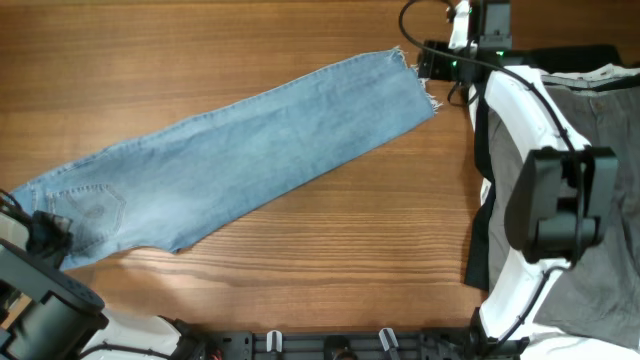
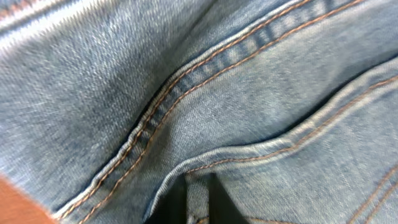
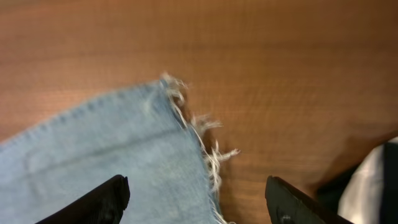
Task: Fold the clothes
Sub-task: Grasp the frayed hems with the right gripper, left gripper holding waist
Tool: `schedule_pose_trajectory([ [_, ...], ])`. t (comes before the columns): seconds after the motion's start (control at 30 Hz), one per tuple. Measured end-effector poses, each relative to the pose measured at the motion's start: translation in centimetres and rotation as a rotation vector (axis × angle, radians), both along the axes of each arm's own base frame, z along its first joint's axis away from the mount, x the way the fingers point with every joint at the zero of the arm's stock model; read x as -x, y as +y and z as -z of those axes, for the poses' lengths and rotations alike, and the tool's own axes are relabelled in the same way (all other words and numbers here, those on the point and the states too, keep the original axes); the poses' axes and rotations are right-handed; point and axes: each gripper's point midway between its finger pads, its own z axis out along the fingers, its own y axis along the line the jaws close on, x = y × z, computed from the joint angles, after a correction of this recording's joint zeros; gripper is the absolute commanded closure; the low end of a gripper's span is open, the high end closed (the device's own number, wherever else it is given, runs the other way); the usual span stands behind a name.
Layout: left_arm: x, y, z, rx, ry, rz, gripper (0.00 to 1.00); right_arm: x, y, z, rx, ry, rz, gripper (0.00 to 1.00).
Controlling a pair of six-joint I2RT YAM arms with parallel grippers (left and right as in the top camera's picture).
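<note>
Clearly, right gripper (image 3: 196,194) hangs spread over jeans (image 1: 230,160).

A robotics lab bench: a bare wood-grain worktop (image 1: 300,250) with a robot arm (image 1: 525,100) at the right and another (image 1: 45,305) at the left. Black cables (image 1: 405,15) trail, a clamp rail (image 1: 330,345) lines the front edge, and spare clothes (image 1: 600,110) are heaped aside.

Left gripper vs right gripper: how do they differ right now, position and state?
The left gripper is at the pocket end of the jeans; the right gripper is over the frayed hem. The left gripper's fingers sit close together against denim, grip unclear; the right gripper is wide open. The left wrist view is nearly all denim; the right wrist view shows bare table beside the hem. Shared: each is at one end of the same jeans.
</note>
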Motion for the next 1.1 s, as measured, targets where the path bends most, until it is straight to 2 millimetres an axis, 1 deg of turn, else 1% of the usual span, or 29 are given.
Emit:
schedule_pose_trajectory([
  [0.03,-0.2,0.4,-0.6,-0.007,0.004,0.016,0.62,0.4,0.4,1.2,-0.018,0.034,-0.013,0.26],
  [0.1,-1.0,0.9,-1.6,-0.009,-0.013,0.054,0.56,1.2,0.9,3.3,-0.041,0.099,-0.029,0.29],
  [0.17,-2.6,1.2,-3.3,-0.006,-0.052,0.101,0.54,2.1,1.3,5.4,-0.055,0.161,-0.050,0.29],
  [0.2,-3.2,1.3,-4.1,-0.003,-0.066,0.121,0.53,2.3,1.4,6.0,-0.056,0.176,-0.064,0.29],
  [0.37,-6.1,0.2,-7.0,0.022,-0.113,0.217,0.52,3.2,1.5,7.6,-0.048,0.224,-0.091,0.29],
  [0.47,-6.9,-1.3,-7.1,0.050,-0.110,0.262,0.52,3.3,1.5,7.7,-0.039,0.224,-0.107,0.29],
  [0.5,-7.1,-1.7,-7.1,0.055,-0.108,0.272,0.52,3.3,1.5,7.7,-0.032,0.221,-0.120,0.33],
  [0.53,-7.5,-2.1,-7.1,0.059,-0.108,0.290,0.52,3.2,1.5,7.7,-0.020,0.211,-0.142,0.41],
  [0.57,-7.7,-2.5,-7.1,0.062,-0.109,0.301,0.52,3.2,1.5,7.7,-0.009,0.206,-0.162,0.52],
  [0.6,-8.0,-2.7,-7.1,0.062,-0.109,0.312,0.52,3.2,1.5,7.9,0.000,0.205,-0.178,0.57],
  [0.67,-8.3,-3.1,-7.1,0.063,-0.109,0.326,0.52,3.4,1.8,8.1,-0.002,0.202,-0.216,0.89],
  [0.7,-8.4,-3.3,-7.1,0.064,-0.108,0.332,0.52,3.7,2.4,8.2,-0.023,0.205,-0.257,0.96],
  [0.73,-8.6,-3.5,-7.1,0.065,-0.108,0.340,0.52,3.8,2.5,8.2,-0.030,0.205,-0.266,0.96],
  [0.83,-8.3,-3.9,-7.0,0.080,-0.096,0.340,0.52,3.9,2.7,8.2,-0.044,0.210,-0.270,0.95],
  [0.87,-8.3,-3.9,-6.9,0.083,-0.094,0.340,0.52,3.9,2.8,8.1,-0.045,0.209,-0.269,0.88],
  [0.9,-8.3,-3.9,-7.0,0.082,-0.094,0.340,0.52,3.8,2.8,8.0,-0.046,0.208,-0.267,0.71],
  [0.93,-8.2,-3.9,-6.9,0.084,-0.093,0.340,0.52,3.6,2.8,7.4,-0.050,0.199,-0.265,0.68],
  [0.97,-8.2,-4.0,-6.9,0.086,-0.092,0.340,0.51,3.3,2.9,6.6,-0.052,0.179,-0.264,0.96],
  [1.0,-8.2,-4.0,-6.9,0.086,-0.092,0.340,0.51,2.9,2.9,5.1,-0.051,0.146,-0.263,0.96],
  [1.03,-8.2,-4.0,-6.9,0.086,-0.092,0.340,0.51,2.4,2.9,3.3,-0.047,0.105,-0.265,0.96],
  [1.07,-8.2,-4.0,-6.9,0.087,-0.091,0.340,0.52,2.1,3.1,2.1,-0.054,0.082,-0.266,0.96],
  [1.1,-8.2,-4.0,-6.9,0.087,-0.091,0.340,0.51,2.0,3.3,1.3,-0.063,0.068,-0.272,0.96],
])
